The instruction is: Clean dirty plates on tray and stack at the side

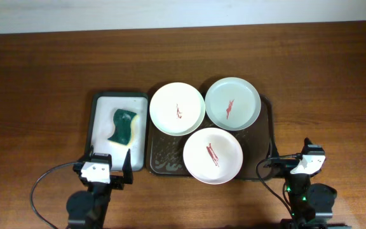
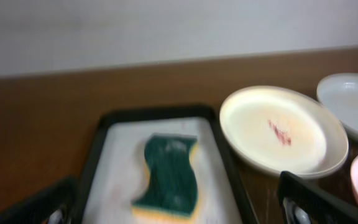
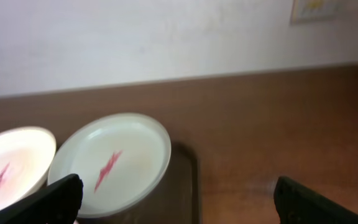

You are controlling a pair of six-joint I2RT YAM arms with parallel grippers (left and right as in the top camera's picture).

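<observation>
We hold left gripper (image 1: pixel 109 160) and right gripper (image 1: pixel 291 152) open, empty; sponge (image 1: pixel 123 126) lies left of the tray (image 1: pixel 164 162), ready for dirty plates (image 1: pixel 212 154).

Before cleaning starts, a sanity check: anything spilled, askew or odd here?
Nothing spilled or broken. Only the near white plate overhangs the tray along its front rim. It, the far white plate and the mint plate carry red smears.

A brown wood-grain table (image 1: pixel 43 76) carries two trays side by side near its front edge: a black-rimmed tray (image 1: pixel 119 93) on the left and, just beside it, a larger brown tray (image 1: pixel 164 158) with rounded corners on the right.
</observation>
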